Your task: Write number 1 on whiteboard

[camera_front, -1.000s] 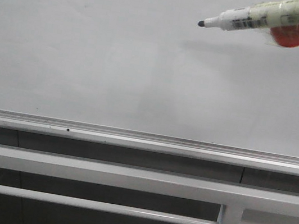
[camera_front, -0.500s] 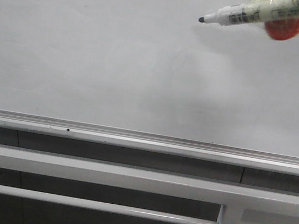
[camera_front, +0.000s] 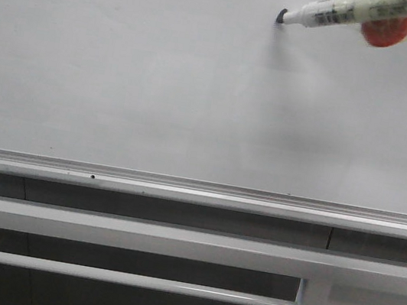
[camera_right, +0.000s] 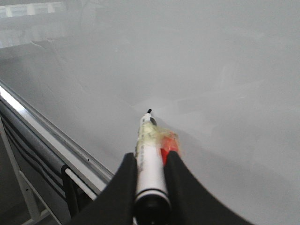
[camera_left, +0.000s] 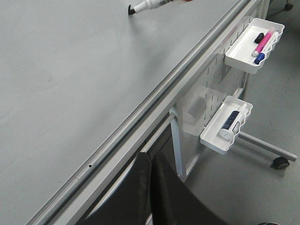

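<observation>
Front view: the marker slants in from the upper right, its black tip touching the whiteboard (a short start of the number 1 visible).

Left wrist view: the left gripper sits below the board's rail, its dark fingers together. Two side trays; the upper one holds pens.

Right wrist view: the right gripper is clamped on the marker's barrel, tip against the whiteboard.

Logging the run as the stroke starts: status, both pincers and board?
Right pincer shut on white marker pen, black tip at glossy white-grey whiteboard. Left pincer shut, empty. Number 1 stroke just begun. Nothing in the way.
</observation>
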Tool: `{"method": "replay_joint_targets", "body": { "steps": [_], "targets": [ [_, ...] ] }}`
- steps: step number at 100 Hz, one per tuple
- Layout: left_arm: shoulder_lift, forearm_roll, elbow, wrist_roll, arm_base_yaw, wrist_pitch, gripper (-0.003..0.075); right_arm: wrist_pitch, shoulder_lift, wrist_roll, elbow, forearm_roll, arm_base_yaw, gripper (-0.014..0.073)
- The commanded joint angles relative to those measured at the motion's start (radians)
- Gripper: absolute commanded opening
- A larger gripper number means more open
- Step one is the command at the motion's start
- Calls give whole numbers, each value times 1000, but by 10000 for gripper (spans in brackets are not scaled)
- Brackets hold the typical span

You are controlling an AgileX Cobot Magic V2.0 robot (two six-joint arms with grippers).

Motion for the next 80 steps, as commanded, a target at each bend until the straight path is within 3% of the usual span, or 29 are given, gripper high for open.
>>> {"method": "replay_joint_targets", "body": {
  "steps": [1,80],
  "targets": [
    [-5,21,-27,-11,-7,-55,-20,-86,13,-3,-39,0,-3,-63],
    [-5,21,-27,-11,-7,-49,-20,-110,153,-3,-37,0,-3,-64]
  ]
}}
